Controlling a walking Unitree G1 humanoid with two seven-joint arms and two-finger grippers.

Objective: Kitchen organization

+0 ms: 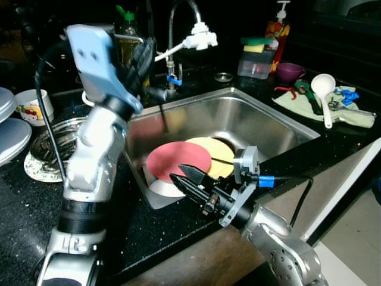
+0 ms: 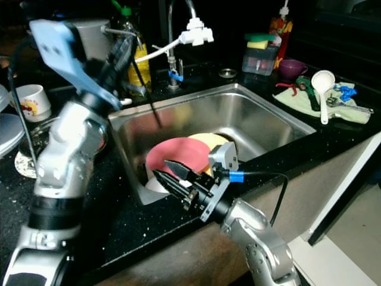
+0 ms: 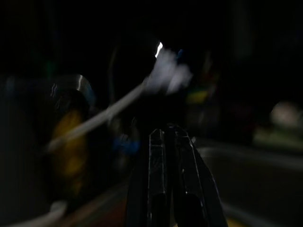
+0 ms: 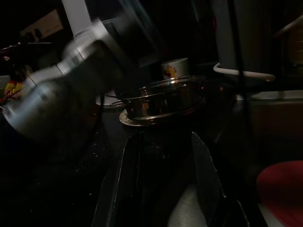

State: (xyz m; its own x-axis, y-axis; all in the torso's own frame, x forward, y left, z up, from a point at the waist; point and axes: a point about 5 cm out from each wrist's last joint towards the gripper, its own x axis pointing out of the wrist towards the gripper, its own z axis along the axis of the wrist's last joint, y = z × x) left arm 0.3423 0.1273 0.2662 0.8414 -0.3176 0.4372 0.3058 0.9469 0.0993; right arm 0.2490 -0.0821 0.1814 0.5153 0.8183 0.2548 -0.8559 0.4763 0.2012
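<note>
A red plate [image 1: 178, 162] and a yellow plate [image 1: 219, 154] lie side by side in the steel sink [image 1: 256, 122], the red one on top of a white dish [image 1: 164, 188]. My right gripper [image 1: 176, 173] hovers over the sink's front left corner, just above the red plate's near edge. It points left, is open and holds nothing. My left gripper [image 1: 145, 62] is raised high beside the faucet [image 1: 176, 27], close to its white spray head [image 1: 200, 38]. In the blurred left wrist view its fingers [image 3: 158, 161] lie together with nothing between them.
Left of the sink a steel bowl [image 1: 52, 142] rests on a patterned plate, with a mug [image 1: 33, 107] and stacked plates [image 1: 9, 134] behind. A sponge box [image 1: 256, 59], purple bowl [image 1: 290, 71] and white ladle [image 1: 324, 89] on a green cloth [image 1: 354, 116] sit at the right. The counter's front edge is close.
</note>
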